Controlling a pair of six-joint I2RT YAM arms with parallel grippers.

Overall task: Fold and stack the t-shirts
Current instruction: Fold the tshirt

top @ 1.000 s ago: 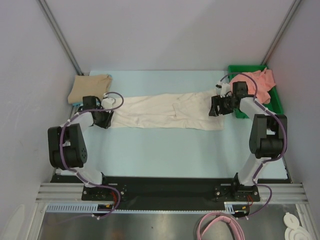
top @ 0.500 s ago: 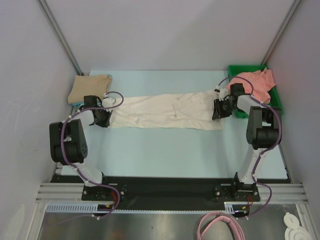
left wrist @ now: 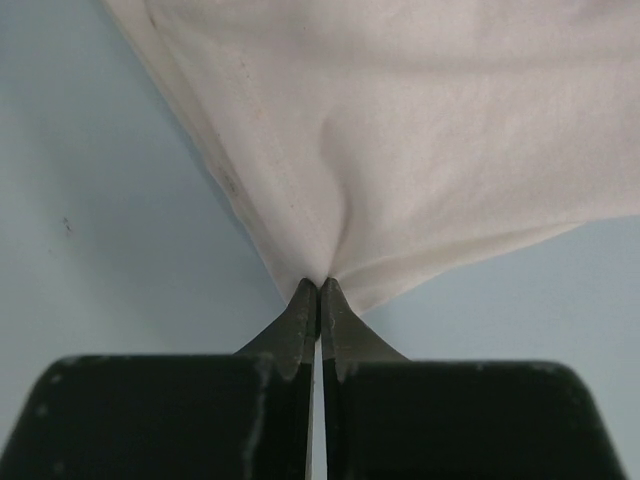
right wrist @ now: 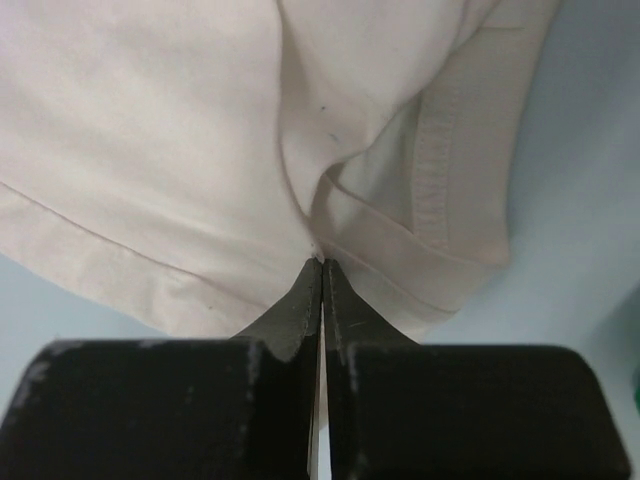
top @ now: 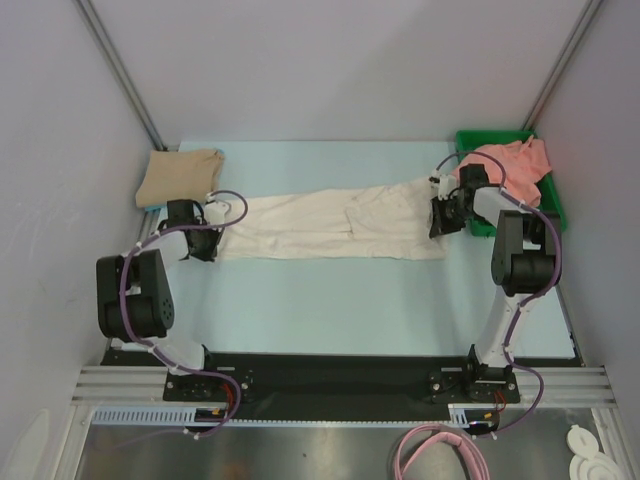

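Honestly, your biggest risk right now is the grip itself. The left gripper [left wrist: 318,287] is pinched tight on a small pucker at the edge of the cream shirt [top: 330,225]. The right gripper [right wrist: 321,263] is clamped on the other end, right by a stitched hem. Both bites are at the very fingertips, so there's not much cloth in there. If you lift fast or pull the arms apart, I'd bet one end slips out and the shirt flops back down.

Second thing: on the right, the cloth is bunched in layers where you're holding it, and I can't tell how many you've caught. Grab just the top one and the fold probably comes out crooked.

The shirt lies stretched long across the middle of the table [top: 330,300], running left to right between the arms, so expect it to sag in the middle once it's up.

Around you, the tan shirt [top: 180,178] sits in a compact pile at the far left corner, near the left gripper. A wide swing could nudge it. The pink shirt [top: 515,165] is heaped in the tray [top: 490,137] and spills over the rim, just beside the right arm. That's your snag hazard, cable included.
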